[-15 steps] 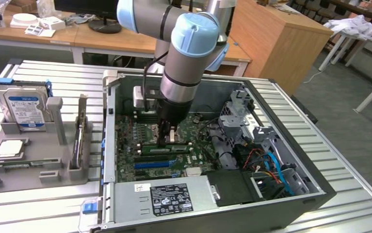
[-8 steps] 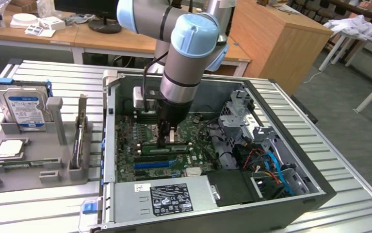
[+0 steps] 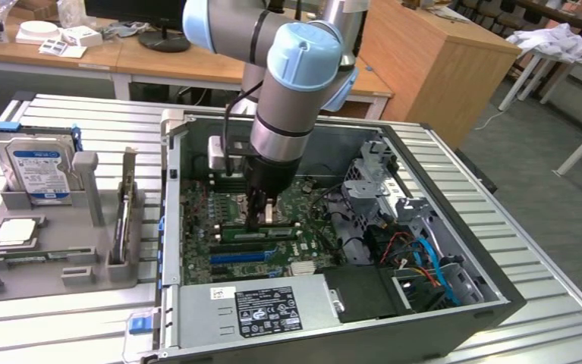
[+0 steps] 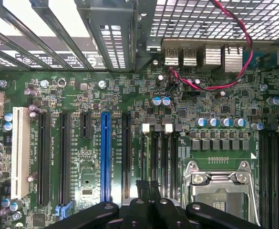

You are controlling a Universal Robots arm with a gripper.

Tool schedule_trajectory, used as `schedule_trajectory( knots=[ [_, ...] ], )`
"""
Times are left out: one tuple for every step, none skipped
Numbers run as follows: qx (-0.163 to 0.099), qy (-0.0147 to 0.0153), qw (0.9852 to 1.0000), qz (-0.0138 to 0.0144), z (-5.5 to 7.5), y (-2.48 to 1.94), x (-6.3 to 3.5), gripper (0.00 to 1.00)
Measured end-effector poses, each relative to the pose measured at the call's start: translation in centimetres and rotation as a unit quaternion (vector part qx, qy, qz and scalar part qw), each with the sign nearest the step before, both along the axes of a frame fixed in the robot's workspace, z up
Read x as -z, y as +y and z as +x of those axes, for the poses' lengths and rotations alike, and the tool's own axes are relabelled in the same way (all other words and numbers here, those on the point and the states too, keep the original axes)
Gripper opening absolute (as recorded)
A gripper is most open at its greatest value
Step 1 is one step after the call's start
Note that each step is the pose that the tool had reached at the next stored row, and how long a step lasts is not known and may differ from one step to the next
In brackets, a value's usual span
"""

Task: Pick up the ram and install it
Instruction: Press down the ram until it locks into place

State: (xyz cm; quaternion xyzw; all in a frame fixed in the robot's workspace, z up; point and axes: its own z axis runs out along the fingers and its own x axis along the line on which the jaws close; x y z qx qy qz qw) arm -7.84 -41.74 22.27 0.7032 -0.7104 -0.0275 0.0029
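In the exterior view my gripper [image 3: 262, 221] reaches down into the open PC case [image 3: 493, 292], its tips just above the motherboard [image 3: 306, 239]. A long narrow green strip, apparently the ram [image 3: 258, 233], runs along the memory slots directly under the tips. I cannot tell if the fingers touch it, but they do not clamp it. In the wrist view the gripper [image 4: 147, 187] is shut, its dark fingers [image 4: 140, 185] together over the black memory slots [image 4: 164, 157] beside the CPU socket [image 4: 220, 183]. No green stick shows between the fingers there.
A grey holder [image 3: 78, 262] at the exterior view's left carries a hard drive [image 3: 38, 171], a square silver chip [image 3: 15, 231], a flat narrow green board [image 3: 29, 260] and an upright card [image 3: 124, 216]. The power supply [image 3: 265, 307], drive cage [image 3: 377, 178] and cables [image 3: 423, 262] crowd the case.
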Motion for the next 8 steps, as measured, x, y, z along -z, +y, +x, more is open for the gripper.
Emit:
schedule_trajectory(
  knots=[
    [0.0, 0.0001, 1.0, 0.0001, 0.0, 0.0, 0.03, 0.11],
    [0.0, 0.0001, 1.0, 0.0001, 0.0, 0.0, 0.03, 0.11],
    [0.0, 0.0, 1.0, 0.0002, 0.0, 0.0, 0.04, 0.11],
    [0.0, 0.0, 1.0, 0.0002, 0.01, 0.0, 0.04, 0.11],
    [0.0, 0.0, 1.0, 0.0002, 0.0, 0.0, 0.05, 0.11],
    [0.0, -0.0001, 1.0, 0.0003, 0.0, 0.0, 0.05, 0.11],
    [0.0, -0.0001, 1.0, 0.0003, 0.0, 0.01, 0.05, 0.11],
    [0.0, -0.0001, 1.0, 0.0003, 0.01, 0.0, 0.05, 0.11]
  ],
)
